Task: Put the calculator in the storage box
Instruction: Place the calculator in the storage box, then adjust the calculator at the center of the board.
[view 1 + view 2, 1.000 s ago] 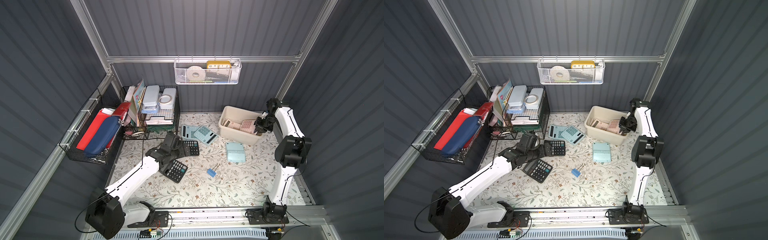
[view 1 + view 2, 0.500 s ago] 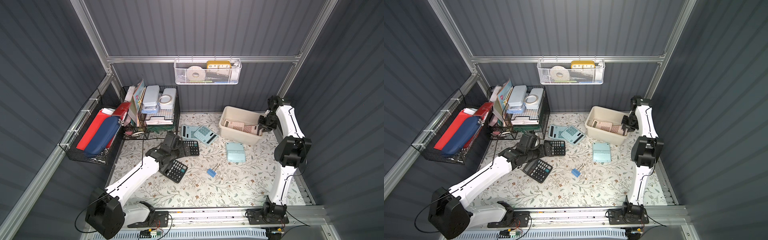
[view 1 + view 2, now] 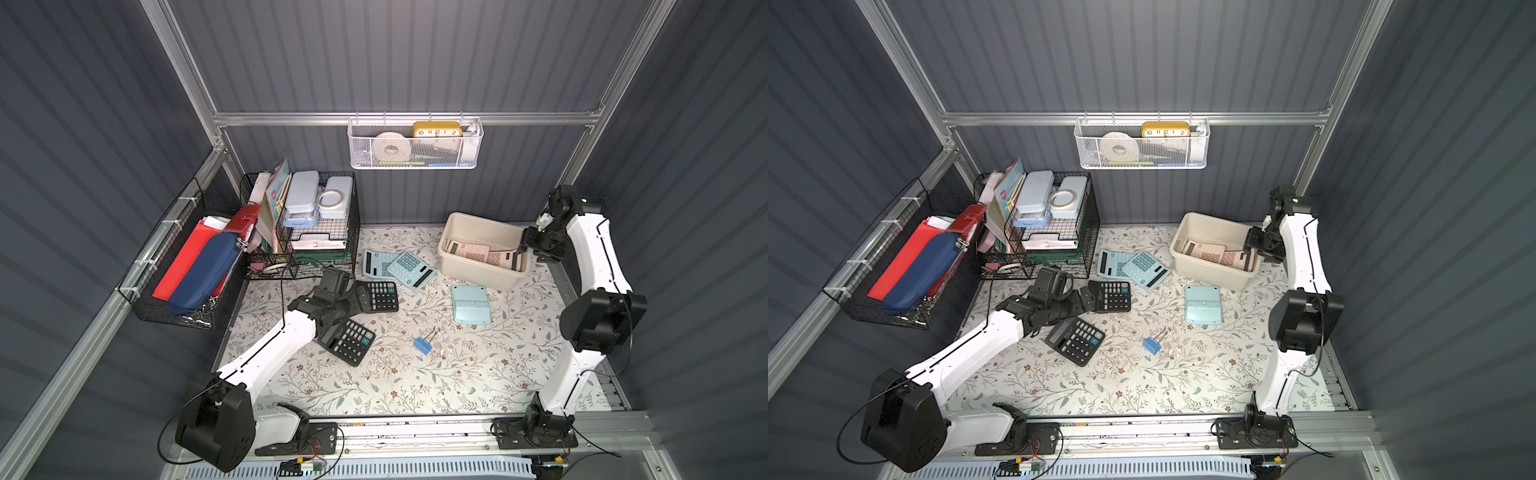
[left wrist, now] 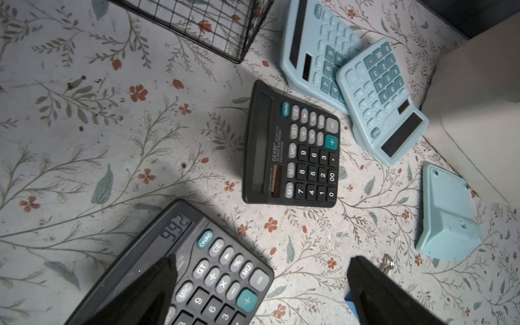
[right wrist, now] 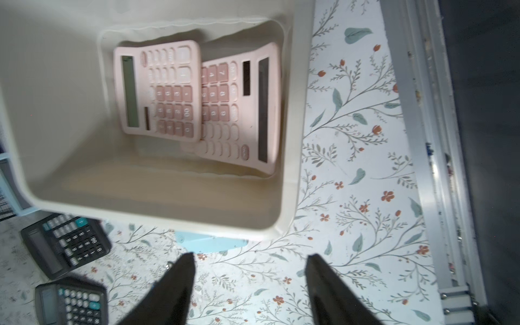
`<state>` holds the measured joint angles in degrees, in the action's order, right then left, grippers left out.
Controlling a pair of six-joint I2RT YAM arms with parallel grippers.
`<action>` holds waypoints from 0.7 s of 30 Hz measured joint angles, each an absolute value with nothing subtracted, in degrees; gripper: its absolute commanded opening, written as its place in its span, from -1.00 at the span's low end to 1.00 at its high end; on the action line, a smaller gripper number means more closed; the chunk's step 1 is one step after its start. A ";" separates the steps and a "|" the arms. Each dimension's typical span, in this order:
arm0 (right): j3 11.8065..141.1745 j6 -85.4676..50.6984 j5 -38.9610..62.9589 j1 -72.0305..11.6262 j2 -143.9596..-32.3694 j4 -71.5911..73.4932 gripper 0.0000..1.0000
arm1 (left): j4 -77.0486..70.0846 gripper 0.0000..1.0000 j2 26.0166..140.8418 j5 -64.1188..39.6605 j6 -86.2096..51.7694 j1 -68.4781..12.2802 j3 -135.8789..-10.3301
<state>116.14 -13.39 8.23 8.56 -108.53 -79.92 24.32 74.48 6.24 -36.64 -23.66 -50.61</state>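
The cream-beige storage box (image 3: 478,276) (image 3: 1208,277) stands at the back right of the floral mat. Two pink calculators (image 5: 160,90) (image 5: 242,112) lie in it, overlapping; the one by the box's right end (image 3: 500,258) tilts against the wall. My right gripper (image 3: 519,254) (image 5: 249,257) hangs open and empty over that end's rim. My left gripper (image 3: 358,294) (image 4: 261,260) is open over two black calculators (image 3: 378,296) (image 3: 347,341); one finger (image 4: 157,278) overlaps the nearer one's display. Two blue calculators (image 3: 376,262) (image 3: 411,268) lie overlapping beside the box, and another (image 3: 471,304) lies face down.
Black wire baskets (image 3: 316,249) (image 3: 178,286) full of stationery stand at the back left. A white mesh basket (image 3: 415,145) hangs on the back wall. A blue binder clip (image 3: 424,345) lies mid-mat. An aluminium rail (image 5: 422,140) edges the mat on the right.
My right gripper has opened and risen; the pink calculator it held now rests in the storage box. The left arm has moved slightly down and sideways.
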 measured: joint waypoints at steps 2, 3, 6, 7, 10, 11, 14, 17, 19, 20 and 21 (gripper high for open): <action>109.54 -13.41 10.94 8.27 -102.56 -76.38 0.98 | 23.94 0.98 74.48 5.82 -36.86 -21.12 -48.93; 107.00 -13.63 12.03 8.05 -100.42 -74.91 0.98 | 23.83 0.99 74.48 5.74 -36.91 -20.12 -48.36; 99.26 -13.72 15.22 6.39 -94.28 -70.24 0.98 | 23.53 0.98 74.48 5.56 -37.08 -16.88 -46.92; 97.17 -13.74 16.05 5.45 -92.86 -68.75 0.98 | 23.35 0.98 74.46 5.54 -37.10 -15.86 -46.57; 91.48 -14.13 17.80 1.02 -89.54 -64.55 0.98 | 23.07 0.98 74.46 5.58 -37.10 -13.04 -46.22; 89.78 -14.26 18.09 -1.15 -88.64 -63.31 0.98 | 22.79 0.98 74.39 5.58 -37.10 -12.08 -46.11; 85.62 -14.61 18.41 -8.38 -86.39 -60.10 0.98 | 21.87 0.98 74.11 5.37 -37.10 -9.63 -45.12; 81.89 -14.61 18.63 -15.29 -84.33 -57.21 0.98 | 21.23 0.98 74.08 4.32 -37.10 -7.73 -43.81; 79.72 -14.26 18.90 -18.83 -83.20 -55.86 0.98 | 20.82 0.99 74.08 3.57 -37.08 -6.98 -42.94; 78.65 -13.93 18.94 -20.38 -82.70 -55.40 0.98 | 20.56 0.98 74.08 2.90 -37.08 -6.57 -42.44; 77.73 -13.58 18.96 -21.58 -82.30 -55.02 0.98 | 20.43 0.98 74.08 2.37 -37.08 -6.15 -41.93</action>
